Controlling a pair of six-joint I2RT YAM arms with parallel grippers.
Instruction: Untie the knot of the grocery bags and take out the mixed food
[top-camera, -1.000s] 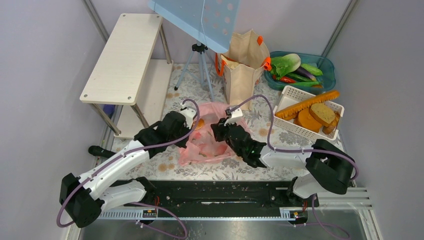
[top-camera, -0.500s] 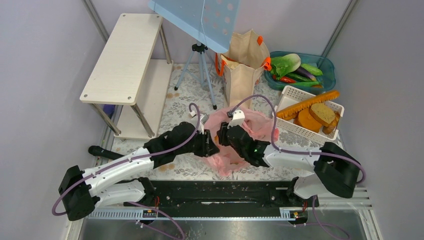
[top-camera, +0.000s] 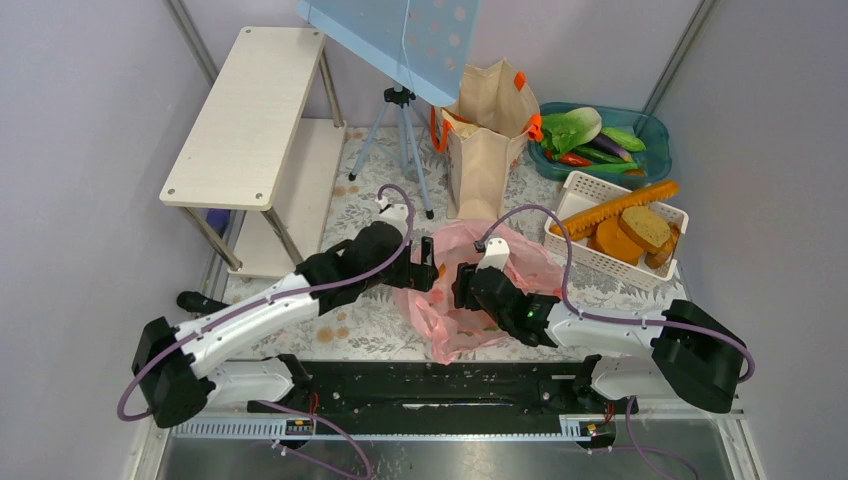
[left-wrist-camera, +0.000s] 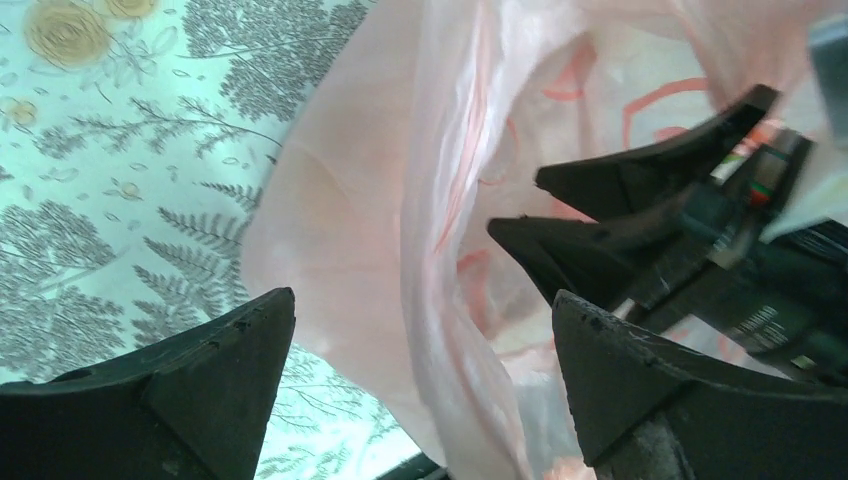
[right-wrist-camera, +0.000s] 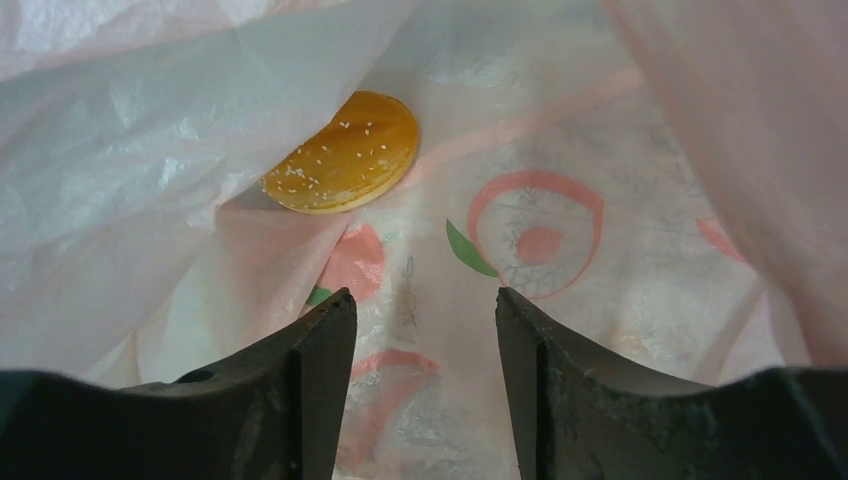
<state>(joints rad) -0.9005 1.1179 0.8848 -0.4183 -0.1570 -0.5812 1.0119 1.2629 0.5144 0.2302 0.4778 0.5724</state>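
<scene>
The pink grocery bag (top-camera: 470, 290) lies crumpled on the floral tabletop (top-camera: 350, 330), right between the two arms, near the front edge. Inside it, the right wrist view catches a golden sesame bun (right-wrist-camera: 345, 152) tucked under a fold of plastic, lying on the printed bag bottom. The right gripper (right-wrist-camera: 425, 375) pokes into the bag with its jaws parted and nothing between them; the bun sits just beyond the fingertips, not touched. The left gripper (left-wrist-camera: 420, 390) is spread wide, a fold of the pink film hanging loose between its fingers, not pinched. From above, both grippers meet at the bag's left side, close together. Behind the bag stands the beige tote (top-camera: 485, 140) with orange handles, upright. To the right, a white basket (top-camera: 580, 200) holds bread pieces, and behind it a teal tray (top-camera: 655, 130) holds green vegetables. A tripod (top-camera: 400, 120) and a wooden shelf (top-camera: 250, 110) stand at back left
</scene>
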